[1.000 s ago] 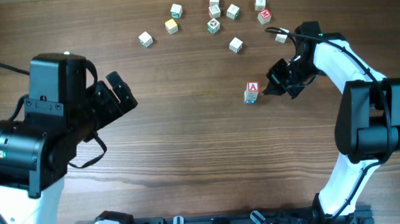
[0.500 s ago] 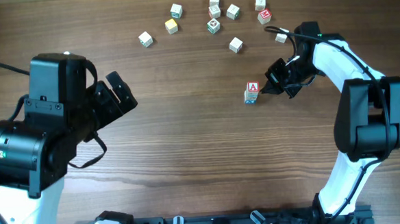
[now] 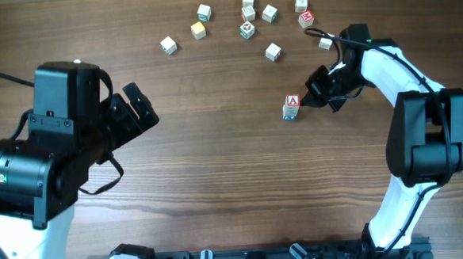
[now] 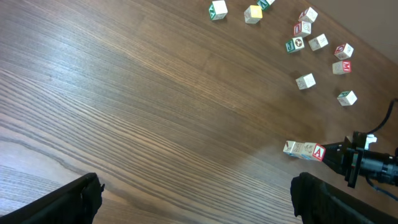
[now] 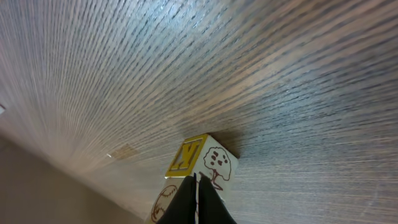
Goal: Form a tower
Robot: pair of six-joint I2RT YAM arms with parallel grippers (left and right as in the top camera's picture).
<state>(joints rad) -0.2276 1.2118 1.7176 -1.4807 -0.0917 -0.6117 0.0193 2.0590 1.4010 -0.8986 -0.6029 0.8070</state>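
The tower (image 3: 291,106) stands right of centre on the worktop (image 3: 218,178), the right gripper (image 3: 309,102) just beside it, jaws pinched shut and empty, likely to nudge it straight, the left gripper (image 3: 141,109) idle at mid-left, jaws wide

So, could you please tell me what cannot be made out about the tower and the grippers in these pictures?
- Tower: overhead shows mainly its top, so the cube count is unclear; the right wrist view's lower edge crops it.
- Right gripper: overhead, its dark body hides whether the tips touch the tower.
- Left gripper: left wrist view's lower edge cuts off its fingers.
- Loose cubes: letters too small overhead.
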